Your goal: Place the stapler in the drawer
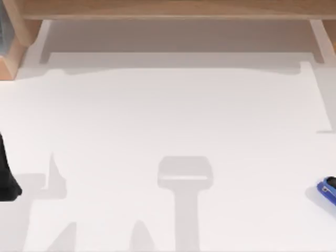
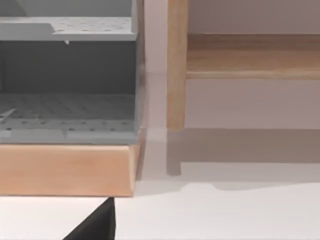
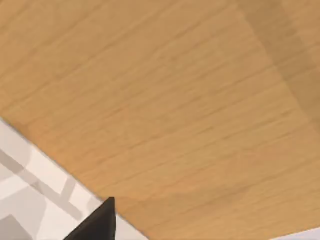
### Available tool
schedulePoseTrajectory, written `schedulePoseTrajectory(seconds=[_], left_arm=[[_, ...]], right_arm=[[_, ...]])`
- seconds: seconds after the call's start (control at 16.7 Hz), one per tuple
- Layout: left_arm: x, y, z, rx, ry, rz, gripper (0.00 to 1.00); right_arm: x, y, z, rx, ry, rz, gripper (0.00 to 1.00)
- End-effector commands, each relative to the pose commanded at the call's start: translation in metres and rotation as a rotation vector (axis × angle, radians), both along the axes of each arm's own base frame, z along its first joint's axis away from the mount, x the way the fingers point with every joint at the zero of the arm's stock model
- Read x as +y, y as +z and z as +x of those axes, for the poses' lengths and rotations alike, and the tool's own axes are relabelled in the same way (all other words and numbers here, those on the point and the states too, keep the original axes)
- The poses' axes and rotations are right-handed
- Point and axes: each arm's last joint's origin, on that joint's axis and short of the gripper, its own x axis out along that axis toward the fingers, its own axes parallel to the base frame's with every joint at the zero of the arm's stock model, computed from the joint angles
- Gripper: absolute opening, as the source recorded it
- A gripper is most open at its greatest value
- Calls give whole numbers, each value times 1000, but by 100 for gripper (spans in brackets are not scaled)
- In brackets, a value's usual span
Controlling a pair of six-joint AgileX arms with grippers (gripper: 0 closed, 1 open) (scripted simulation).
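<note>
Showing as a black shape at the white bench's (image 1: 168,121) left edge, my left arm (image 1: 6,173) sits parked; whether its fingers are open cannot be told. At the right edge lies the small bright-blue stapler with a black top (image 1: 327,190), near side, well apart from the far wooden drawer unit (image 1: 168,9).

A matte black arm section (image 1: 6,176) of the AgileX left arm, tapering upward and rounded at its lower end, shows at the table's left edge. Each wrist view shows a plain black, wedge-shaped gripper part (image 2: 95,225), without visible cables, screws or markings (image 3: 95,224).
</note>
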Motion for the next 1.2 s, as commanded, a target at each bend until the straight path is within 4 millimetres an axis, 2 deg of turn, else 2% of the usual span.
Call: schedulePoseTrajectory(seconds=[0.12,0.24,0.54,0.84,1.02,1.2], left_arm=[[0,0,0,0,0,0,100],[0,0,0,0,0,0,100],[0,0,0,0,0,0,100],[0,0,0,0,0,0,100],[0,0,0,0,0,0,100],[0,0,0,0,0,0,100]], right_arm=[[-5,11,3,46,-91,102,100],[-1,22,10,97,-149,198,100],[26,49,30,199,-178,401,100],[49,80,42,286,-253,553,100],[78,92,49,448,-291,610,100],[127,95,53,703,-273,595,100]])
